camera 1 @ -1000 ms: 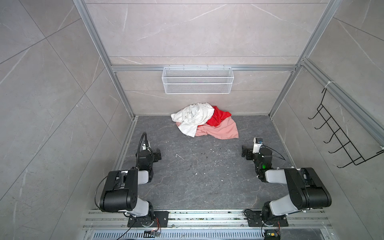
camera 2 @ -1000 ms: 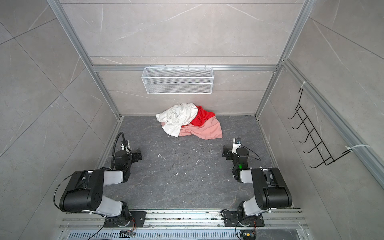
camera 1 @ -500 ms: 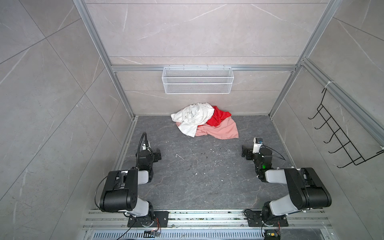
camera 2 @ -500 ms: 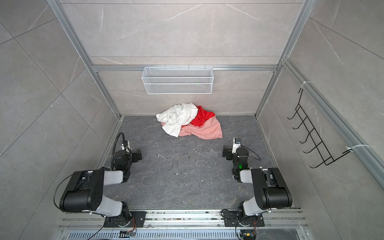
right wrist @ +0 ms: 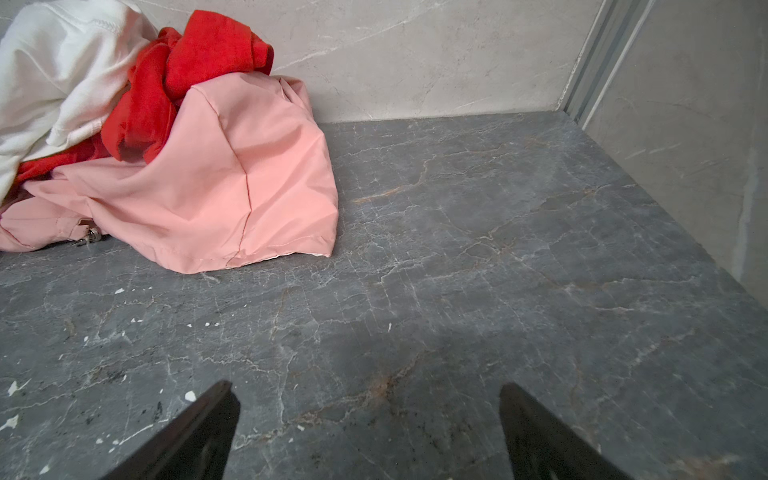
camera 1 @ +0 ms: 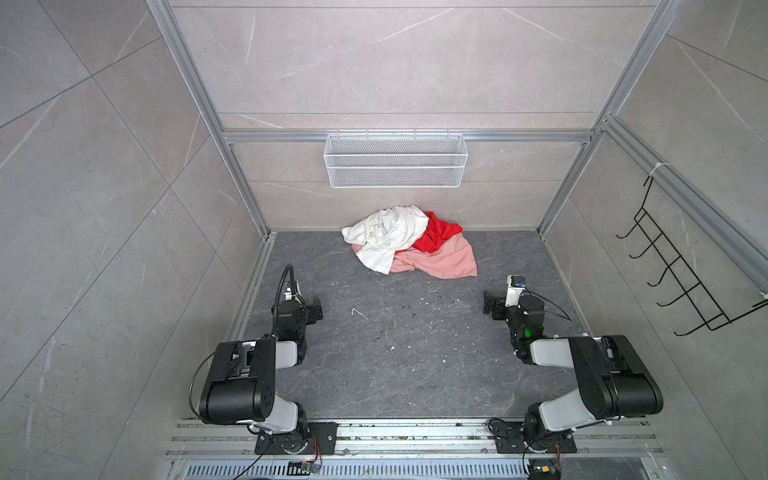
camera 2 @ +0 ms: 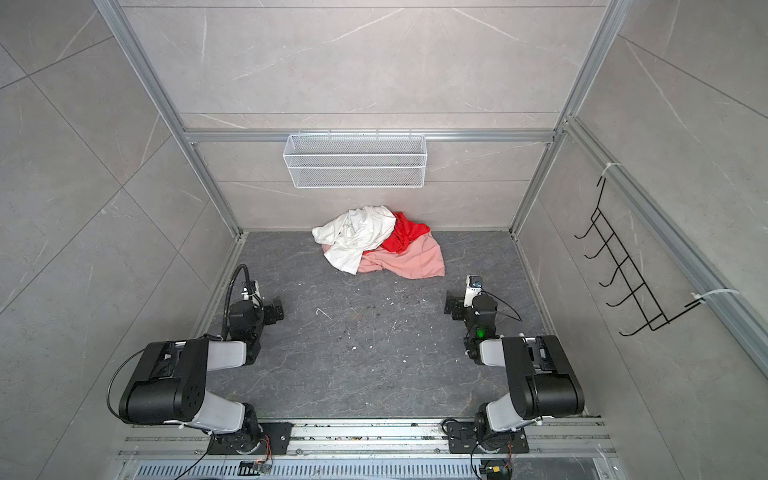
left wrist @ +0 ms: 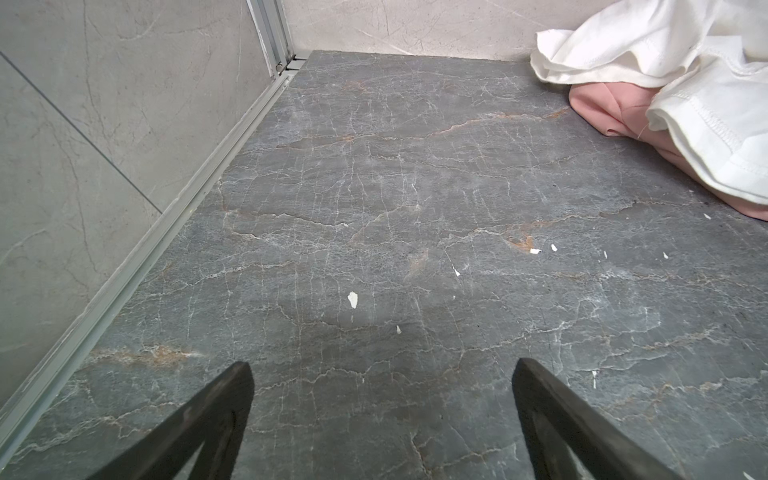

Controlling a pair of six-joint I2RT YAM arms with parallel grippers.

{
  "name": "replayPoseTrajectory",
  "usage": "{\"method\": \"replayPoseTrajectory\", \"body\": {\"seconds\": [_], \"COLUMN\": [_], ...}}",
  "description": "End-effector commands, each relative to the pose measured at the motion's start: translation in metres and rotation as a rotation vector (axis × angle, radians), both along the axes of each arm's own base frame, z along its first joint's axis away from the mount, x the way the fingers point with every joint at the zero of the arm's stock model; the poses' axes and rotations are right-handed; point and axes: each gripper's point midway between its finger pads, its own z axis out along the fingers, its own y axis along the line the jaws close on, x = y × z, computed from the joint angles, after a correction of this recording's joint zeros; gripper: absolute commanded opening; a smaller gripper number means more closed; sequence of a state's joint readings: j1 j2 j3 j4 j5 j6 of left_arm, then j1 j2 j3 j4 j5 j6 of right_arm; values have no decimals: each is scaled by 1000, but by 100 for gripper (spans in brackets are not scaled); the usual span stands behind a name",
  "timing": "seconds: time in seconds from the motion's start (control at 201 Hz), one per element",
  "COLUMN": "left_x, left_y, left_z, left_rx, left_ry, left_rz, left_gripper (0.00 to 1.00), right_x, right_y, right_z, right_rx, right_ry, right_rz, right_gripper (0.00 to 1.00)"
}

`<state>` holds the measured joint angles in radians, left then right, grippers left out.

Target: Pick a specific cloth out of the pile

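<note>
The pile [camera 1: 409, 243] [camera 2: 378, 245] lies on the dark floor against the back wall. Its bright red cloth [camera 1: 436, 235] [camera 2: 405, 237] [right wrist: 178, 87] is wedged between a white cloth [camera 1: 386, 232] [left wrist: 685, 54] and a salmon-pink cloth [camera 1: 444, 262] [right wrist: 216, 187], mostly covered by them. My left gripper [camera 1: 313, 309] [left wrist: 382, 370] rests low at the left of the floor, open and empty, well short of the pile. My right gripper [camera 1: 492, 303] [right wrist: 370, 390] sits low at the right, open too, nothing between its fingers.
A white wire basket [camera 1: 395, 160] hangs on the back wall above the pile. A black hook rack [camera 1: 681, 282] is fixed to the right wall. Aluminium frame rails [left wrist: 145, 249] border the floor. Small white flecks [left wrist: 352, 299] lie scattered on the floor.
</note>
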<state>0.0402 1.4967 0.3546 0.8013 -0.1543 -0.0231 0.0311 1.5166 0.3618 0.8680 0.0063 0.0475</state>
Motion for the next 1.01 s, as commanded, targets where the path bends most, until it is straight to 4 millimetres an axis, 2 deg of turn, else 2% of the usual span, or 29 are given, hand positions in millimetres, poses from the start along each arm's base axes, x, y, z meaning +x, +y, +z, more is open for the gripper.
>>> {"method": "replayPoseTrajectory", "body": {"seconds": [0.0, 0.204, 0.354, 0.478, 0.578, 0.732, 0.852, 1.001], "left_x": [3, -2, 5, 13, 22, 39, 55, 76], "left_y": [5, 13, 9, -5, -18, -51, -74, -90], "left_z": [18, 40, 59, 82, 95, 109, 109, 96], "left_rx": [-13, 1, 2, -17, -49, -175, -244, -291], "left_ry": [-61, -17, 33, 12, 10, 8, 26, 120], "left_rz": [27, 100, 133, 109, 80, -50, -134, -156], "left_gripper": [100, 100, 100, 100, 100, 100, 98, 95], "right_x": [-2, -8, -4, 5, 15, 33, 48, 71], "right_y": [2, 5, 6, 12, 23, 34, 49, 64], "right_z": [12, 39, 63, 78, 83, 87, 84, 76], "right_rx": [-18, -45, 37, 126, 204, 284, 356, 424], "right_ry": [-34, 1, 36, 66, 124, 185, 202, 252], "right_rz": [17, -6, -42, -48, -23, -5, 40, 55], "right_gripper": [100, 100, 100, 100, 100, 100, 100, 100]}}
